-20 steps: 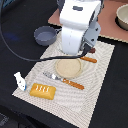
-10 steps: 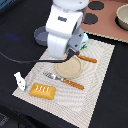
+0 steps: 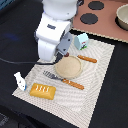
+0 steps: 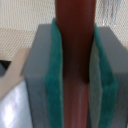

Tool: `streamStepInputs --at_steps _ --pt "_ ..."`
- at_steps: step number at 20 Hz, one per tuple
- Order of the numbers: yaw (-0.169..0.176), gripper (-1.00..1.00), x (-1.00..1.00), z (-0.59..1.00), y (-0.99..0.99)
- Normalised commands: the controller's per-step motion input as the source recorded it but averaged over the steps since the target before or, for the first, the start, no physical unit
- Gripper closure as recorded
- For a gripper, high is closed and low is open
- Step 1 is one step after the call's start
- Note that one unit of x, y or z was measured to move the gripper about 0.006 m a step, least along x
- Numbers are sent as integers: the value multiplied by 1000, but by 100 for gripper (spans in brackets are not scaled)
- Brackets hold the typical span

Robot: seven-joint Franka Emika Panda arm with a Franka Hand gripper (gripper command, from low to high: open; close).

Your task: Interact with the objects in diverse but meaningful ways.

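Note:
In the wrist view my gripper (image 4: pixel 75 85) is shut on the brown sausage (image 4: pixel 75 45), which stands upright between the green pads (image 4: pixel 53 75). In the exterior view the arm (image 3: pixel 54 32) hangs over the placemat's far left part, and its gripper (image 3: pixel 63 47) is just above the tan plate (image 3: pixel 68 66). The white-and-light-blue carton (image 3: pixel 81 41) stands beside the arm. The yellow bread loaf (image 3: pixel 43 90) lies at the mat's near left. The small white object (image 3: pixel 19 81) lies across the mat's left edge. The dark grey saucepan is hidden behind the arm.
A fork with an orange handle (image 3: pixel 62 80) lies in front of the plate and an orange-handled knife (image 3: pixel 86 58) behind it. A brown toy stove (image 3: pixel 100 20) with black burners and a pot (image 3: pixel 122 17) sits at the back right. A black cable (image 3: pixel 15 61) runs along the left.
The arm has moved towards the exterior view's left and nearer the front, now covering the spot where the saucepan showed. The mat's objects have not moved.

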Motion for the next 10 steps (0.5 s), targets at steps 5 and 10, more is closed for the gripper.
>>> streamStepInputs --at_steps 5,10 --pt "43 100 -1000 -501 -18" --pt "24 100 -1000 -436 -4"
